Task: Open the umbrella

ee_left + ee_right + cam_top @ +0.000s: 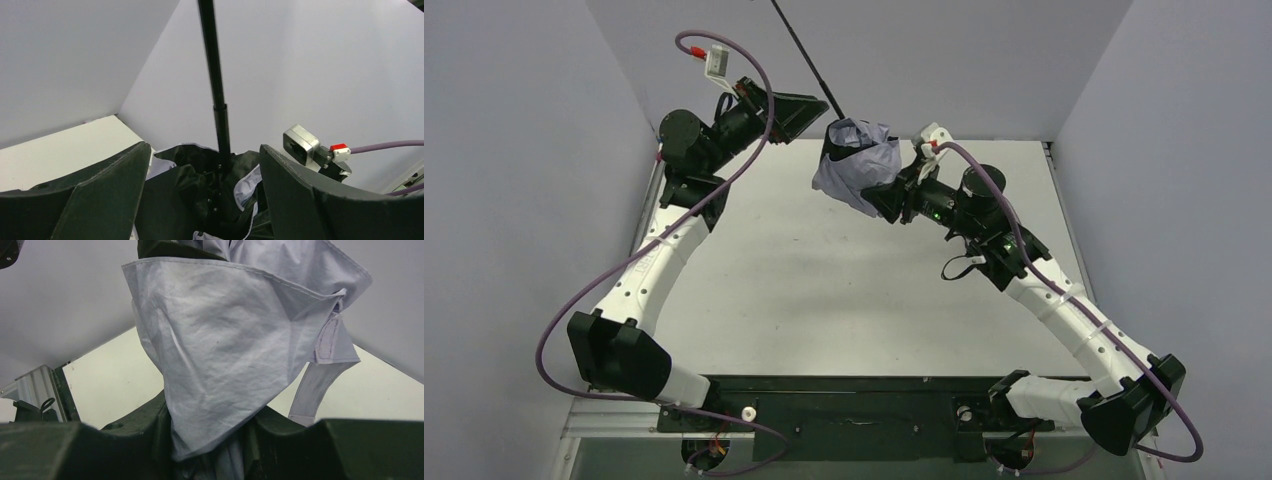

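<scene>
**Umbrella's shaft is out, its canopy not yet spread**

Above the far middle of the counter, the umbrella is held in mid-air. Its lavender canopy is a crumpled bundle with black lining showing at the top. The right jaws are clamped on that bundle from the right. The thin black shaft runs up and away to the far left, its handle out of sight. The left jaws stand wide apart just left of the bundle, facing the foot of the shaft and gripping nothing. The shaft looks drawn out. By my reckoning, spreading the canopy is the whole job left to do.
</scene>
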Action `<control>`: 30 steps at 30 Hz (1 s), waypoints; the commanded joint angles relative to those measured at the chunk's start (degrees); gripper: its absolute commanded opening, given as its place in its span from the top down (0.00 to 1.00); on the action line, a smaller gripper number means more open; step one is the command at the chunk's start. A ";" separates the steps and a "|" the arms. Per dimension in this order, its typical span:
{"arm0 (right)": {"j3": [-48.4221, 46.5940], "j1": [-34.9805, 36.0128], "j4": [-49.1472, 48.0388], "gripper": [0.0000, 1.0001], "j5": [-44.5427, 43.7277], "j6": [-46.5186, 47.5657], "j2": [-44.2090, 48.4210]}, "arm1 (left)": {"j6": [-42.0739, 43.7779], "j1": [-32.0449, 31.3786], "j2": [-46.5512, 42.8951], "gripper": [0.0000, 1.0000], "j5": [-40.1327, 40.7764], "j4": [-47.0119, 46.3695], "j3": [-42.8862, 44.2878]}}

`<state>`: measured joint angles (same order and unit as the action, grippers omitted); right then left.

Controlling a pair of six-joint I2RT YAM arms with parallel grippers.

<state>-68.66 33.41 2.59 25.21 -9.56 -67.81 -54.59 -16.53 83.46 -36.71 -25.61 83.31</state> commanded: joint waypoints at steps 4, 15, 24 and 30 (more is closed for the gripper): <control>-0.26 1.45 -8.29 1.00 -1.11 1.26 2.03 | -3.12 -1.81 0.43 0.33 -0.63 -10.93 2.03; 1.20 3.36 -8.05 1.00 -1.60 3.25 2.62 | -5.88 -2.26 3.13 0.73 1.94 -10.76 4.51; 3.12 3.62 -8.93 1.00 -1.47 4.61 3.03 | -6.37 -2.58 3.24 0.82 1.39 -12.03 4.25; 2.10 3.76 -6.16 0.90 -1.56 4.82 2.84 | -5.73 -2.40 3.34 1.00 1.66 -10.60 4.11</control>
<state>-64.88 36.75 0.36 23.22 -5.67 -67.35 -61.45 -19.16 87.05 -36.03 -33.67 84.62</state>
